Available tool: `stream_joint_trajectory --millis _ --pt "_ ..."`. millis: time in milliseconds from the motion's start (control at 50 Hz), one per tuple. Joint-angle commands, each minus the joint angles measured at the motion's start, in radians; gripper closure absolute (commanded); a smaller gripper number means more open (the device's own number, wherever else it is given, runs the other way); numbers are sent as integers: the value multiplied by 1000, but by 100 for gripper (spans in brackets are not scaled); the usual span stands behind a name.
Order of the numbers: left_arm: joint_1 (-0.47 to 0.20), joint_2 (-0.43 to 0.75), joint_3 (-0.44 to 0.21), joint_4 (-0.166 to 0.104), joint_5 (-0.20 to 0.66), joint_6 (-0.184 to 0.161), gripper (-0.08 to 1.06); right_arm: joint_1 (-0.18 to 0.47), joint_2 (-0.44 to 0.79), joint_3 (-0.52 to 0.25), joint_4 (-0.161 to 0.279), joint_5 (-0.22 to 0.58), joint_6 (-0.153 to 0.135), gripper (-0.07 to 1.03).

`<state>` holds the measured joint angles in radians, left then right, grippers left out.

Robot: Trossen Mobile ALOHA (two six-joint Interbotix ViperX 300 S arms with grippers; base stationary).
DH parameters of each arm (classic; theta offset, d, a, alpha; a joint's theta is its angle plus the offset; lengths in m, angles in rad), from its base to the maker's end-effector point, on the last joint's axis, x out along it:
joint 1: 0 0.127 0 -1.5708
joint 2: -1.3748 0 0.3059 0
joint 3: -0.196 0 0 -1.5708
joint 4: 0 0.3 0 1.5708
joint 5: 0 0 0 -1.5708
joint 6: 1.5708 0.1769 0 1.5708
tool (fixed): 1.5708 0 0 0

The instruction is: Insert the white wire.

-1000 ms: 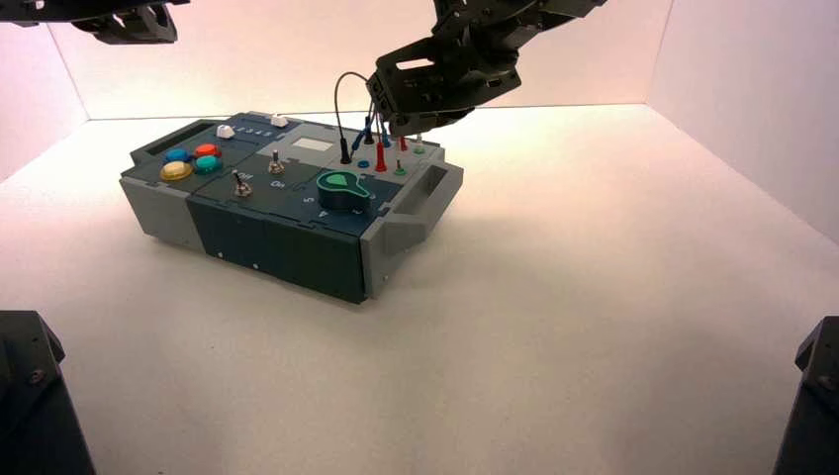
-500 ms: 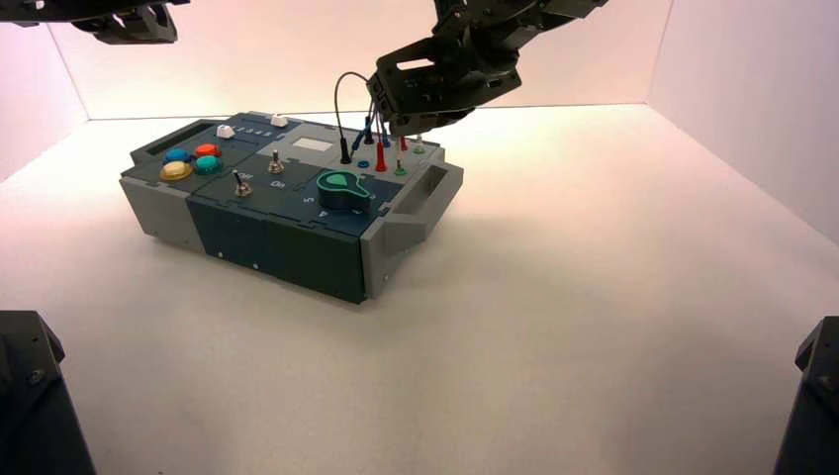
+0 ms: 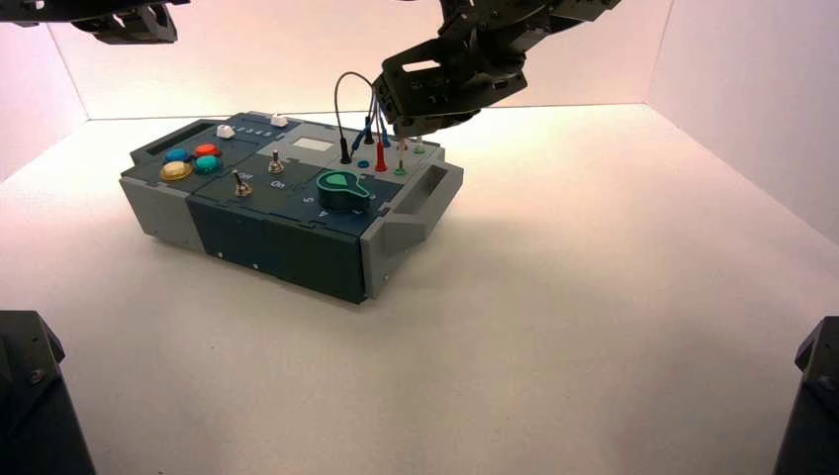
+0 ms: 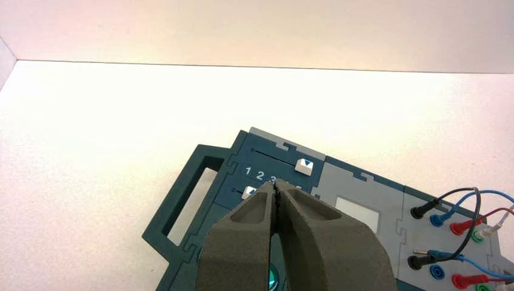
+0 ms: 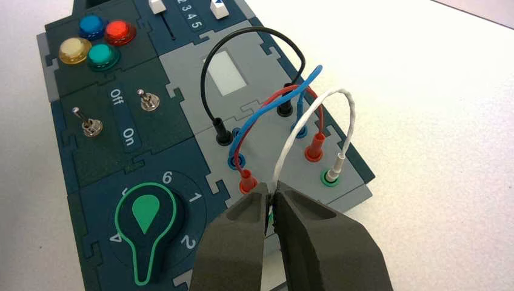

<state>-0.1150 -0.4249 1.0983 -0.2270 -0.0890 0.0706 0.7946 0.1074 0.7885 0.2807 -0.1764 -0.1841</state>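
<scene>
The white wire (image 5: 315, 109) arches over the socket panel at the box's right end. Its far plug (image 5: 339, 163) stands in a green-ringed socket (image 5: 330, 177). Its near end runs down into my right gripper (image 5: 271, 193), which is shut on it just above the panel, beside a red plug (image 5: 247, 182); the near plug is hidden between the fingers. In the high view the right gripper (image 3: 404, 129) hangs over the box's far right corner. My left gripper (image 4: 276, 187) is shut and holds nothing, parked high above the box's left end.
Black (image 5: 242, 45), blue (image 5: 267, 112) and red (image 5: 273, 100) leads loop over the same panel close to the white one. A green knob (image 5: 145, 212), two toggle switches (image 5: 145, 100), coloured buttons (image 5: 103, 56) and sliders (image 4: 303, 165) fill the remainder of the box (image 3: 287, 237).
The right gripper has barely moved over the socket panel, still shut on the white wire. The left arm has not moved.
</scene>
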Motion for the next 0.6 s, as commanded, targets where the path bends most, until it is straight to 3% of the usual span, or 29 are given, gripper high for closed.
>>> stream_joint_trajectory --millis 20,600 --pt "8 -5 -14 3 -11 3 101 3 -28 -11 2 -3 0 98" --pt "8 -6 -14 3 -11 2 101 3 -28 -14 0 -8 0 98"
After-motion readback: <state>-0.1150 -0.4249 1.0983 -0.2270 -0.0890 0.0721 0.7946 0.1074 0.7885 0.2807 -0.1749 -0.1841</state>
